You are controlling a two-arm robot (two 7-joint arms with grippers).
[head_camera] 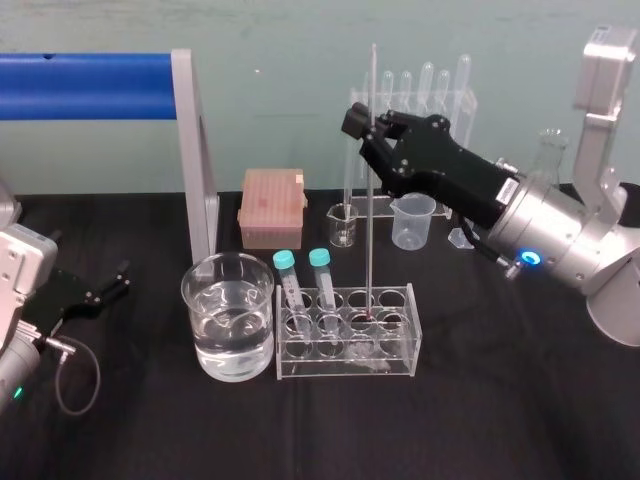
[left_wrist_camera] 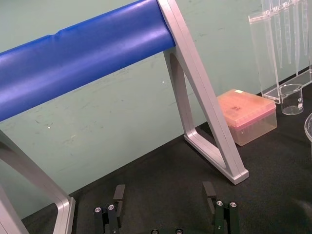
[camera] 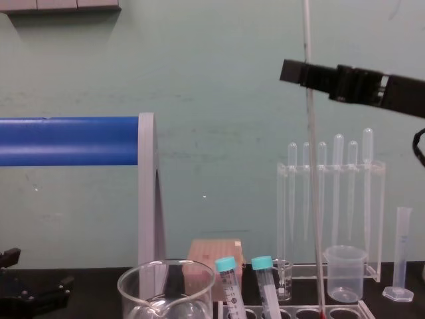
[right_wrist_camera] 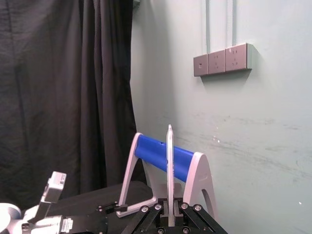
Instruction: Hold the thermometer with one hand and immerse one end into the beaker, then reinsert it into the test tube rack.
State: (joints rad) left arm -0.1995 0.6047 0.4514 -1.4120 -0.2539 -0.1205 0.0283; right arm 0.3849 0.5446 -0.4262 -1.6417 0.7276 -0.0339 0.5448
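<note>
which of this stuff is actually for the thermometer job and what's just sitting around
In use: thermometer, right gripper holding it, beaker, rack.
Lying about: capped tubes, tip box, plastic beaker, pipette stand, flask, idle left gripper at table's left.

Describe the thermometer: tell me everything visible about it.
The thermometer is a very long, thin rod of clear glass with a small red tip at its lower end. It stands almost upright, with the red end just at the top of a front-row hole of the test tube rack. The right gripper is closed on it well above the rack, and the rod's top rises past the gripper. The left gripper lies open far off to the left, apart from it.
</note>
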